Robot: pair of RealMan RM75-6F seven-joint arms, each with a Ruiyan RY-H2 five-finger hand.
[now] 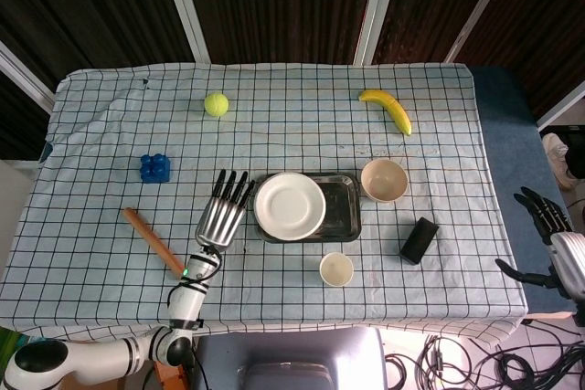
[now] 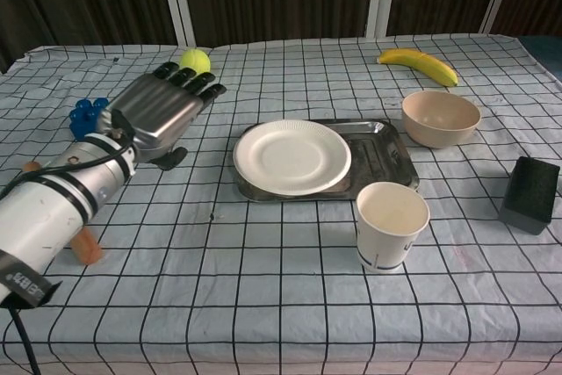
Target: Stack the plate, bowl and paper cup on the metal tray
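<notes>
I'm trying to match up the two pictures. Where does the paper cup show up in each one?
Head view: the paper cup stands low and just right of centre, in front of the metal tray.
Chest view: the paper cup is right of centre, near the camera, just in front of the tray's right corner.
Shared landmark: the white plate on the tray, left of the cup and beyond it.

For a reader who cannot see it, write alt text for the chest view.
A white plate lies on a metal tray on a checked tablecloth, with the robot's left hand open beside it, holding nothing. A paper cup stands in front of the tray and a beige bowl to its right.
</notes>
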